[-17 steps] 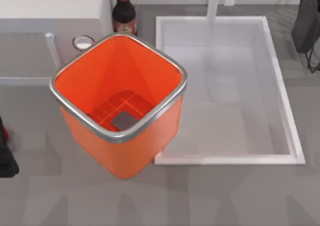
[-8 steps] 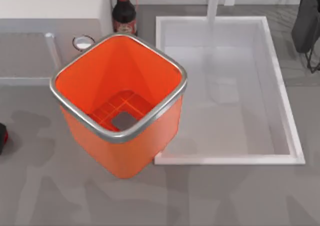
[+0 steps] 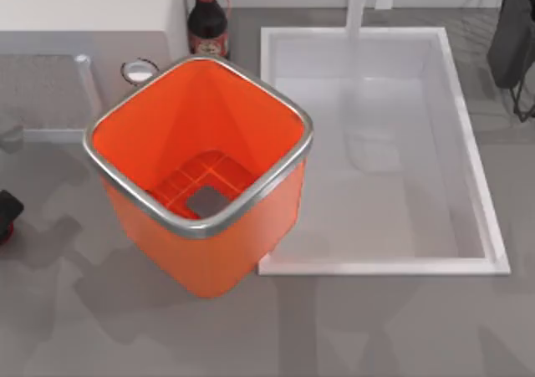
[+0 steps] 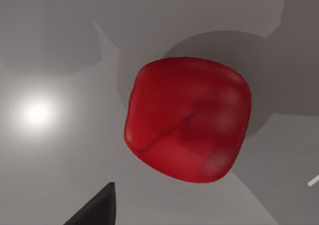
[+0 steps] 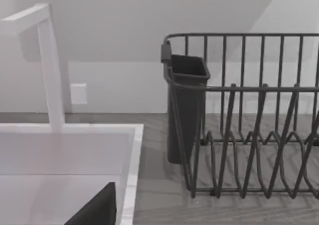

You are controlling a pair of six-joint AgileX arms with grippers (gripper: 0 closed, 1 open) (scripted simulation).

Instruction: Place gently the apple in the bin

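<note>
Lying on the table, the apple (image 4: pixel 188 117) seems just beneath the left jaws.

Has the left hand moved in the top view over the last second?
Yes. The left hand sits at the table's left edge, higher up the frame than a second ago, judged against the unmoved bin. The apple lies on the table below it.

Your left gripper (image 3: pixel 7 214) sits at the table's far left edge; your right arm (image 3: pixel 512 34) stays parked far right.
</note>
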